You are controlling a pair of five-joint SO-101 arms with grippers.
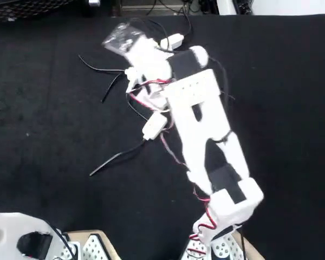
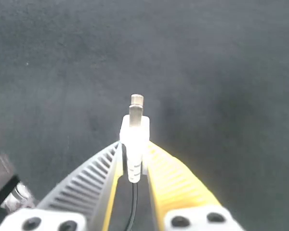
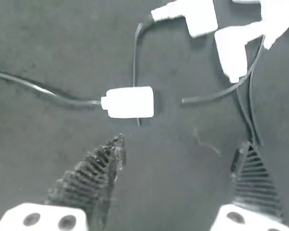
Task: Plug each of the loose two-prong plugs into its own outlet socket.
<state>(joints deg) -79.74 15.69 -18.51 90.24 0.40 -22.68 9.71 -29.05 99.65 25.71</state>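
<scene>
The left claw [image 2: 134, 150] grips 1 plug [image 2: 134, 130], prongs pointing forward, ready for insertion. The right claw [image 3: 179, 149] hangs open over a white connector [image 3: 130, 102] on the worktop [image 3: 48, 43], probably to steady it.

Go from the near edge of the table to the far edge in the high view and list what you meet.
right arm's base → white connector on a black cable → second white connector, close to the table's far edge
</scene>
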